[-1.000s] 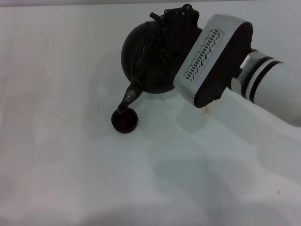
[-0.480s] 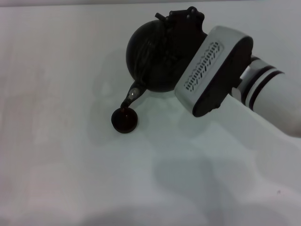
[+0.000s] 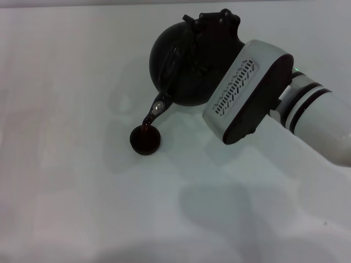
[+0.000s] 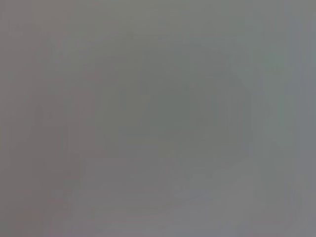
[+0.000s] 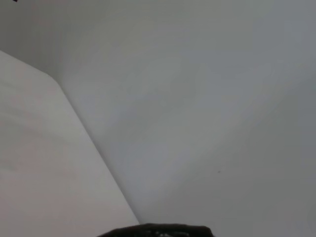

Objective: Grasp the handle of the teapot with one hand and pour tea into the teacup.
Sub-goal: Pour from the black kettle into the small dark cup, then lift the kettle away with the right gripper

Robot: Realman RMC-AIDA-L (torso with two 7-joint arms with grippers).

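The right gripper (image 3: 216, 24) clasps the ribbed arched handle (image 3: 171, 61) of the round dark teapot (image 3: 184, 68), tilted over the tiny teacup (image 3: 145, 140)

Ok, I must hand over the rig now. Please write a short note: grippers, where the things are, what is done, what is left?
Right gripper: at the top of the tilted teapot, at its handle; grip itself hidden.
Left gripper: not in view.
Teacup: on the white table, under the spout tip.
Done: teapot lifted and tipped; reddish tea shows in the cup.
Left: finish the pour, level the teapot, set it down.
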